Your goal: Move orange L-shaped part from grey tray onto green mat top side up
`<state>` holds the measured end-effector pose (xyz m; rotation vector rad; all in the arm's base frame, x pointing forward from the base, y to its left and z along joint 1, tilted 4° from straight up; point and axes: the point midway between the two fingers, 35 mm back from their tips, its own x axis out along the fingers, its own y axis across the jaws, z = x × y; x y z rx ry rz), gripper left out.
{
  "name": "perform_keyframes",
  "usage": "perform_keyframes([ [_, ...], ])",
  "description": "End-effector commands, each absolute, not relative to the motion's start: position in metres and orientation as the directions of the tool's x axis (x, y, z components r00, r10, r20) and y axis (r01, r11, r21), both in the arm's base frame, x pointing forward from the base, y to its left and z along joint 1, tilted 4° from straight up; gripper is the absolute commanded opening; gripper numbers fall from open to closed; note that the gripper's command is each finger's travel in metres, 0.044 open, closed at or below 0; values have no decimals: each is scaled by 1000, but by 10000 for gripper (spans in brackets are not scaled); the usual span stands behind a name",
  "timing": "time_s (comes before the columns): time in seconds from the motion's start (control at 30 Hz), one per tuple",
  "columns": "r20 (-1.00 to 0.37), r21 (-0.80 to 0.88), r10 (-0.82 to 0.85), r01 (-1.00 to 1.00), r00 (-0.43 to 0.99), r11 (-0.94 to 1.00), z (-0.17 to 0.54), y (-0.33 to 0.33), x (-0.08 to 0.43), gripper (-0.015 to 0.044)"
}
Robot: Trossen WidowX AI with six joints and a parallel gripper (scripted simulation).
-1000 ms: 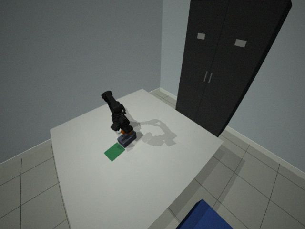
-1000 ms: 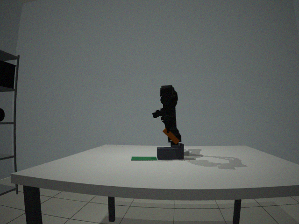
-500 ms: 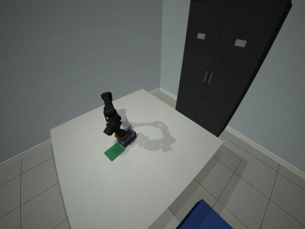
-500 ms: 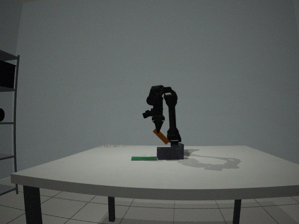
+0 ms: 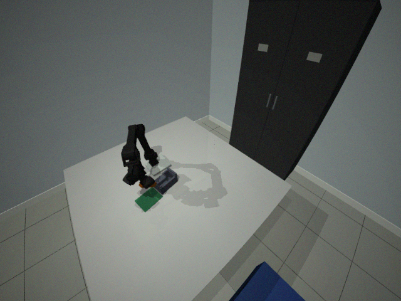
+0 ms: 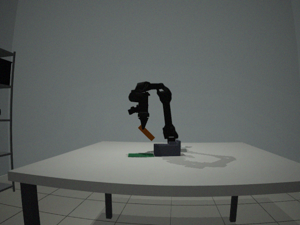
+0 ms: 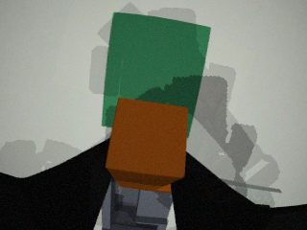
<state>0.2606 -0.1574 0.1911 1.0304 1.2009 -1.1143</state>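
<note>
My gripper [image 5: 149, 184] [image 6: 143, 127] [image 7: 145, 151] points down and is shut on the orange part [image 6: 148, 134] [image 7: 146, 134], near its upper end. The part hangs in the air, steeply tilted: its upper end is on the mat side, its lower end slopes down toward the tray. In the exterior view it is above the height of the tray's top. The green mat [image 5: 145, 202] [image 6: 135, 155] [image 7: 149, 53] lies flat on the table below. The grey tray [image 5: 168, 186] [image 6: 167, 150] stands beside the mat, its pocket empty. The part's L-shaped end is mostly hidden in the wrist view.
The tray's wall stands well above the mat, close to the mat's edge and the part's lower end. A pale slab [image 5: 163, 167] lies by the arm's base, behind the tray. A dark cabinet [image 5: 265, 81] and a blue object [image 5: 265, 285] stand off the table.
</note>
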Motion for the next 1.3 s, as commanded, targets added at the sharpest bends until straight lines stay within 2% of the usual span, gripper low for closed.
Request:
perform_keyframes([
  [0.0,-996,11,-87,986,25,168,192,-175,263,0],
  [1.27,-996,10,-89,986,25,168,147,-194,265,0],
])
